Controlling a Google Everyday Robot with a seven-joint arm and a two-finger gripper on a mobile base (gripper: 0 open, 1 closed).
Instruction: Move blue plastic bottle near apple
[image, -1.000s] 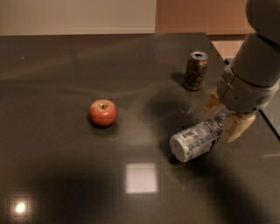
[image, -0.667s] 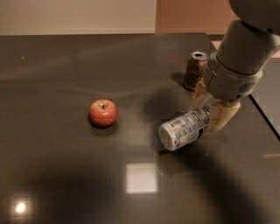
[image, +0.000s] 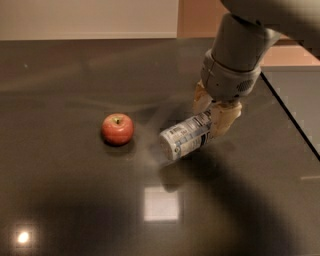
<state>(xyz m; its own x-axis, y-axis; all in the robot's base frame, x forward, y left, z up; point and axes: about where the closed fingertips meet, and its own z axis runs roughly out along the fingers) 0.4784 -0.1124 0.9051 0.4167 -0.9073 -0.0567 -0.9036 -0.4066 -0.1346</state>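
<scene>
Holding the blue plastic bottle (image: 186, 137) by its far end, your gripper (image: 212, 116) sits right of the middle of the surface (image: 75, 200), under the big grey arm (image: 235, 55). Its two tan fingers (image: 223, 120) are closed around the bottle, one on each side, so they are only as far apart as the bottle is wide.

The bottle lies on its side. Its near end points down and left, toward the apple (image: 117, 128). I think it hangs just above the surface, because a dark shadow lies under it, but I cannot be sure it is not touching. Held low and flat like this, it would not fall far if it slipped.

The apple sits to the left of the bottle, stem up. The two are near each other but not touching. A strip of bare surface lies between them. You look almost done. I would go a little more to the left, then set the bottle down gently so it does not roll into the apple.

The surface is dark and shiny. You can see a bright square of light (image: 161, 204) on it below the bottle, and a small bright spot (image: 22, 237) in the near left corner. Its right edge (image: 292, 117) runs past the arm. Behind it stands a pale wall (image: 75, 20).
</scene>
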